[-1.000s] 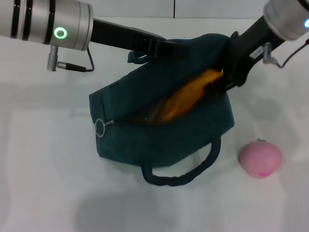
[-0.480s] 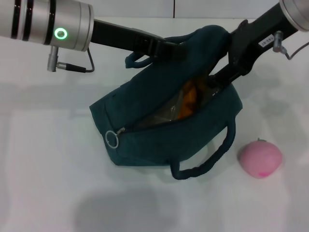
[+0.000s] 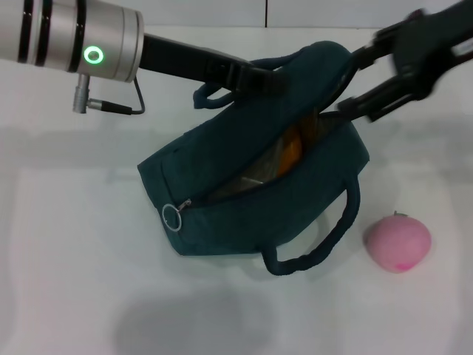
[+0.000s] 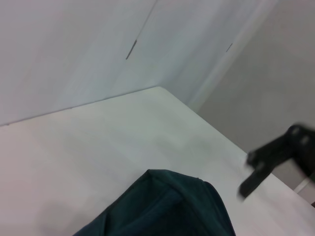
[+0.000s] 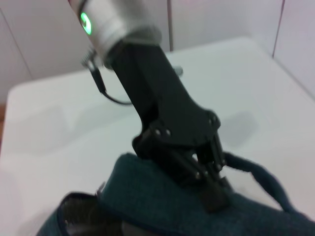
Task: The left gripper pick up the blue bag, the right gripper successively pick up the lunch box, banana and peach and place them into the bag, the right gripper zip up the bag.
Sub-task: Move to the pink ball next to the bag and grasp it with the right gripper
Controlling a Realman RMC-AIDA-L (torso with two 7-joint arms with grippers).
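Right claw (image 3: 347,109) has pulled back out of the blue bag (image 3: 251,185), fingers apart; banana (image 3: 290,146) now inside, peach (image 3: 397,243) on table (image 3: 66,244). Right wrist view shows left claw (image 5: 211,189) clamped on bag's rim.

A lab-like test bench: bare white table (image 3: 66,259), plain white wall panels (image 4: 74,44).

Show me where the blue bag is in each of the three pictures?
Head view: the blue bag lies mid-table, zipper open.
Left wrist view: only a corner of it shows, at the bottom edge.
Right wrist view: its fabric fills the bottom.
Shared landmark: the left gripper shut on the bag's upper edge.
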